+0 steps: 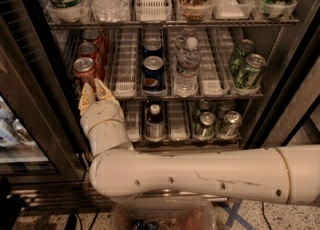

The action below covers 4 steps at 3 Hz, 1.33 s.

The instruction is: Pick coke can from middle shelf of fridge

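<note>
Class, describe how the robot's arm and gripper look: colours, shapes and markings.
The arm is a thick, glossy white tube with rounded joints, small dark holes, scuffs and a thin seam ring. The gripper, near the front coke can, has two tan, pointed fingers. No cables show.

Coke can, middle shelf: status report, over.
Claw open and empty, low in front of the front coke can, left lane of middle shelf. Can not gripped. Nothing between claw and can.
</note>
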Each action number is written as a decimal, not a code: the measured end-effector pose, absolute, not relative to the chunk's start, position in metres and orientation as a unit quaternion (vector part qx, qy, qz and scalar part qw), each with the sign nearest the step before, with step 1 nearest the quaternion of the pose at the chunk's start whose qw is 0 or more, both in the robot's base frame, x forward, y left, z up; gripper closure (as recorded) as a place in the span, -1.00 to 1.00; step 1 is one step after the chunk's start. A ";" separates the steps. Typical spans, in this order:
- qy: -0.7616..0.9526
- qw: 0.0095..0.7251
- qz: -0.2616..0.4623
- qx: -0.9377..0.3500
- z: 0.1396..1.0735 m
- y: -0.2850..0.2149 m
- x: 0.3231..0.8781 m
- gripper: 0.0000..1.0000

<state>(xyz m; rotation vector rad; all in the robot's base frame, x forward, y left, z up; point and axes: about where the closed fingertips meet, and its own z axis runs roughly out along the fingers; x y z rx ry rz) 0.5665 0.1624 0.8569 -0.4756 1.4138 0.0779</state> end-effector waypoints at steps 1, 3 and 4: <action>0.641 0.736 0.036 -0.213 0.857 0.166 0.568 -0.20; 0.643 0.736 0.037 -0.210 0.855 0.170 0.567 -0.34; 0.643 0.737 0.041 -0.206 0.854 0.173 0.568 -0.26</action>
